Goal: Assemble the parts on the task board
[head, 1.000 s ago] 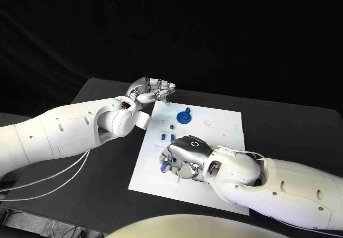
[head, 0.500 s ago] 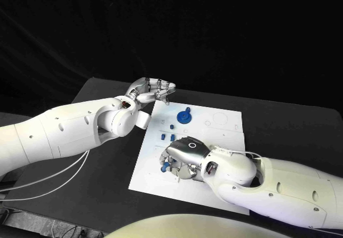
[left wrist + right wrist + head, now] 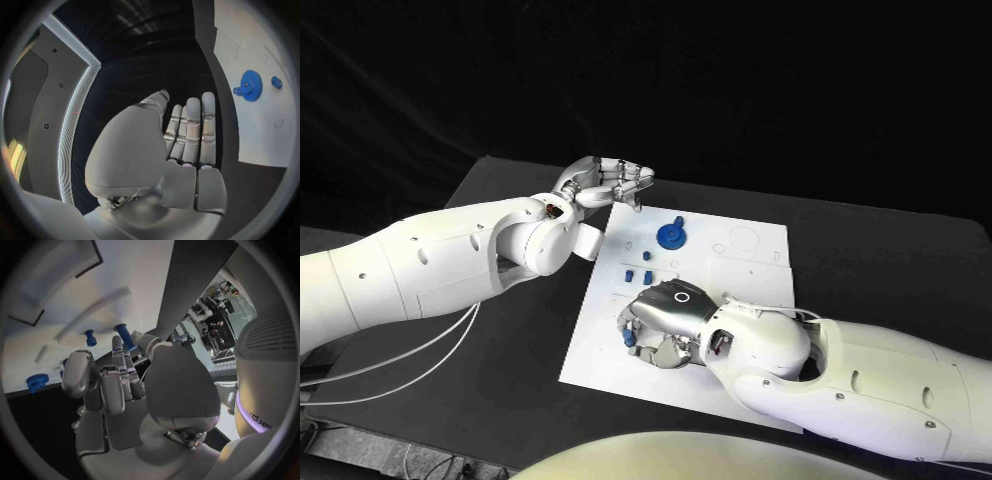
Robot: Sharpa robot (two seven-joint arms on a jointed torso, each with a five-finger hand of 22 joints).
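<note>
The left robot hand (image 3: 606,183) is hovering over the dark table (image 3: 516,330) just beyond the far left corner of the task board (image 3: 733,262), holding nothing. In the left wrist view its fingers (image 3: 190,131) are lying straight and close side by side, with the thumb set a little apart from them, and nothing is sitting against the palm. From that same view the board is lying off to one side of the hand, well apart from it, with a blue gear (image 3: 251,85) and a small blue knob beside it.

Moving rightward, the white task board is resting flat in the middle of the table. The blue gear (image 3: 672,236) is sitting on the board's far part, toward its left edge. Nearer the robot, small blue pegs (image 3: 638,275) are standing in the board, between the gear and the right robot hand.

The right robot hand (image 3: 661,325) is hovering well above the near left part of the board, palm downward, its fingers curled beneath it. A blue part (image 3: 629,336) is peeking out at the hand's left side, touching or just beside the fingers. In the right wrist view the fingers (image 3: 114,379) are bunched narrowly together above the white board, with a blue peg (image 3: 124,335) rising just past the fingertips and another blue peg (image 3: 90,337) beside it. I cannot tell whether the hand is actually gripping any part or only touching it. A further blue piece (image 3: 36,382) is lying at the board's edge, apart from the fingers.
</note>
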